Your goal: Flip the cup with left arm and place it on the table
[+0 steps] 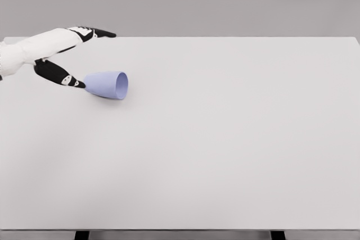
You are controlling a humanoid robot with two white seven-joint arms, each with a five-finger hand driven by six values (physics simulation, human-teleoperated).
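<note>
Head view cup (107, 85): lies on its side on tabletop (225, 139), mouth facing right.
Left hand (64, 60): fingers spread wide, thumb tip touching the cup base.

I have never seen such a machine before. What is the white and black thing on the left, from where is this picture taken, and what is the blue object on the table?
This is a computer-simulated scene, seen from a camera on a humanoid robot's head, looking down at a white table. The white thing entering from the left is the robot's left arm, ending in the left hand, which has black fingers. The blue object is a cup. It lies on its side, with the open mouth turned to the right and the narrow bottom toward the hand. One lower fingertip reaches the cup's bottom end; the other fingers point away above it. So the hand is spread and does not grasp the cup. The right arm is not visible in this picture.
</note>
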